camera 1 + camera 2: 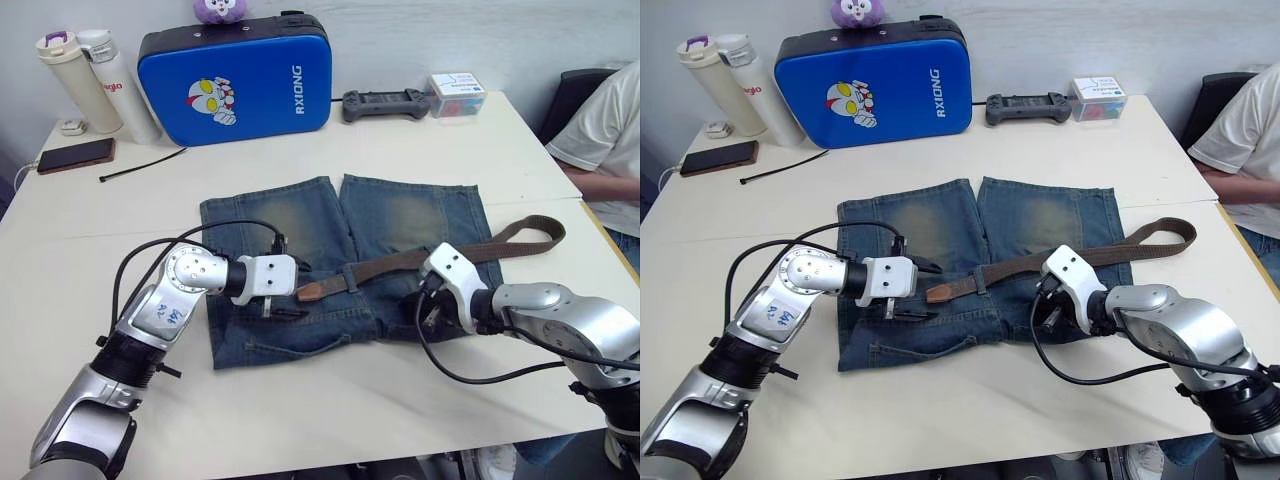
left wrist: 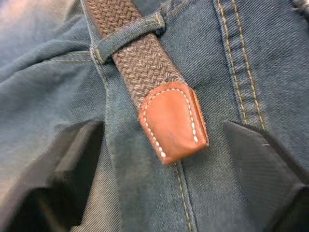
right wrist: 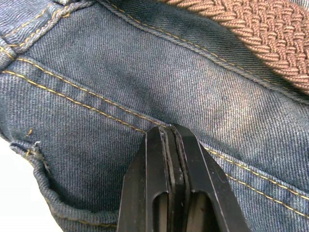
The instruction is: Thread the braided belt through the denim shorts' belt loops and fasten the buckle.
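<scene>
The denim shorts [image 1: 300, 225] lie flat in the middle of the table, waistband toward me. The braided belt [image 1: 400, 262] runs along the waistband and curls into a bend at the right [image 1: 545, 235]. Its tan leather end [image 2: 171, 121] has passed under one of the belt loops [image 2: 128, 36]. My left gripper [image 1: 297, 290] is open, one finger [image 2: 63, 179] on each side of that tan end, without touching it. My right gripper [image 3: 169, 133] is shut, its tip resting on the denim just below the belt near the right hip [image 1: 432, 312]. The buckle is hidden.
A blue hard case [image 1: 235, 85] stands at the back with two bottles [image 1: 75, 80] and a phone [image 1: 75, 155] to its left. A black controller [image 1: 385, 103] and a small box [image 1: 457, 95] lie at the back right. A person [image 1: 605, 130] sits at the right edge.
</scene>
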Tool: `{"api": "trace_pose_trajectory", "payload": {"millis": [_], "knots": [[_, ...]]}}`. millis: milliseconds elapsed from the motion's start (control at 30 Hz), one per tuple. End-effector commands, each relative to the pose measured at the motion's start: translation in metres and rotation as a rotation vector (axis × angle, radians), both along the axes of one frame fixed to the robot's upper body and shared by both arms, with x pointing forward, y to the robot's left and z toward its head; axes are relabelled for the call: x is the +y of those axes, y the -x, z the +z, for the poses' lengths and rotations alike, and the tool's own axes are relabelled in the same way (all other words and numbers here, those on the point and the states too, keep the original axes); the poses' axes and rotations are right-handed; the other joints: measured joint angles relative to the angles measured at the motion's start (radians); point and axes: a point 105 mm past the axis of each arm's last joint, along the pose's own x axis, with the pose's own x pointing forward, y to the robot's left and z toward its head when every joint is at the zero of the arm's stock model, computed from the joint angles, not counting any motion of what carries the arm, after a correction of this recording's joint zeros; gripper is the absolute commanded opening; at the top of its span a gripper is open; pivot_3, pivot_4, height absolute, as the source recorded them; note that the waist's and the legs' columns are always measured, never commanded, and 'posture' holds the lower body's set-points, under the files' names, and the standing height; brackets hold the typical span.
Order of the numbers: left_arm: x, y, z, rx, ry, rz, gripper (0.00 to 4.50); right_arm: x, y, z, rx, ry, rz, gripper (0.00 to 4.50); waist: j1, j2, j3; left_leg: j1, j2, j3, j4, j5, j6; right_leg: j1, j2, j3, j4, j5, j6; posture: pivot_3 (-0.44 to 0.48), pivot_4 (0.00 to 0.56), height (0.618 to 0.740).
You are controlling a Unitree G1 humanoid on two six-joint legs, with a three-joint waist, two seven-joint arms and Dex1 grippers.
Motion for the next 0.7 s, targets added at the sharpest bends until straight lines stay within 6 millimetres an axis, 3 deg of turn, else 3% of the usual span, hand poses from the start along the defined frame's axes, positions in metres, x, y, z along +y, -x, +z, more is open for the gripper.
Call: {"api": "trace_pose_trajectory", "payload": {"millis": [33, 200, 300, 500, 700], "knots": [[-0.004, -0.004, 0.012, -0.058, 0.006, -0.016, 2.3, -0.01, -0.002, 0.0, -0.008, 0.036, -0.071, 0.0, 0.0, 0.0, 0.0, 0.0, 0.0, 0.0, 0.0, 0.0, 0.0, 0.0, 0.0, 0.0, 0.0, 0.0, 0.0, 0.0, 0.15, 0.74], [-0.005, -0.01, 0.024, -0.127, 0.019, -0.023, 0.02, -0.014, 0.001, -0.001, 0.005, 0.047, -0.1, 0.0, 0.002, 0.0, 0.0, 0.0, 0.0, 0.0, 0.0, 0.0, 0.0, 0.0, 0.0, 0.0, 0.0, 0.0, 0.0, 0.0, 0.15, 0.74], [0.005, -0.013, 0.032, -0.171, -0.007, -0.025, 0.02, -0.024, -0.004, 0.0, 0.011, 0.006, -0.164, 0.0, 0.003, 0.0, 0.0, 0.0, 0.0, 0.0, 0.0, 0.0, 0.0, 0.0, 0.0, 0.0, 0.0, 0.0, 0.0, 0.0, 0.15, 0.74], [0.042, -0.011, 0.028, -0.182, -0.097, 0.009, 0.02, -0.061, -0.008, -0.009, 0.036, 0.056, -0.264, 0.0, 0.001, 0.0, 0.0, 0.0, 0.0, 0.0, 0.0, 0.0, 0.0, 0.0, 0.0, 0.0, 0.0, 0.0, 0.0, 0.0, 0.15, 0.74], [0.081, -0.005, 0.025, -0.152, -0.164, 0.083, 0.02, -0.068, -0.018, -0.005, 0.018, 0.067, -0.263, 0.0, -0.001, -0.002, -0.001, 0.001, 0.0, 0.0, -0.001, 0.0, 0.0, 0.0, 0.0, 0.0, 0.0, 0.0, 0.0, 0.0, 0.15, 0.74]]}}
